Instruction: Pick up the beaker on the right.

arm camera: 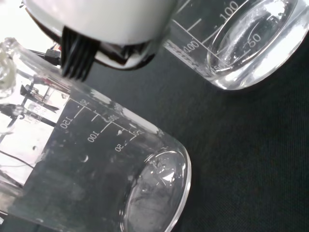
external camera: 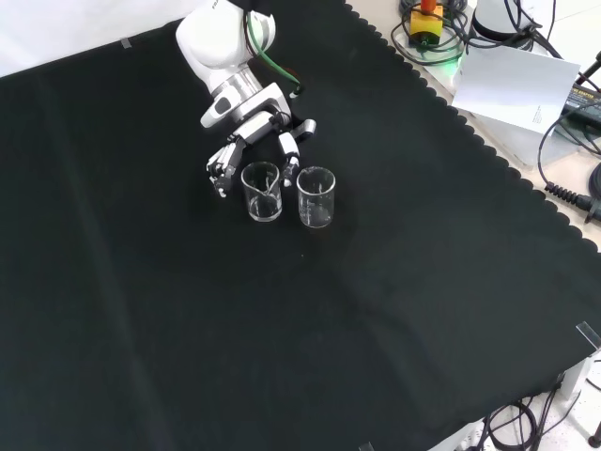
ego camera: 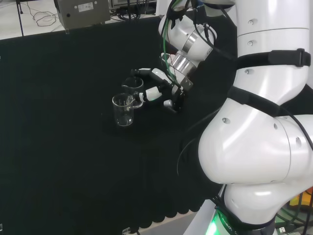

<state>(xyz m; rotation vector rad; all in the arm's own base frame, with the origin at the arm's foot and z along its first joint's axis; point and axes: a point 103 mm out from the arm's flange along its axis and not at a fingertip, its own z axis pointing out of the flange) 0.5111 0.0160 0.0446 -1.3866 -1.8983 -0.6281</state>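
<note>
- Head view: we are seeing the hand (ego camera: pixel 159 90) reaching, fingers spread and curling around the far beaker (ego camera: pixel 133 85), nothing lifted yet.
- Front view: both beakers are standing on the cloth (external camera: pixel 376 310); the hand is flanking the left beaker (external camera: pixel 262 192), the right beaker (external camera: pixel 315 196) is sitting untouched.
- Wrist view: we are judging the grasp unfinished, the lift remaining.

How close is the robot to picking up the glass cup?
Done: the hand has come right up to the two beakers. In hand: its fingers reach around the left beaker in the front view, not plainly closed on it. Left: gripping and lifting; both it and the right beaker stand on the cloth.
</note>
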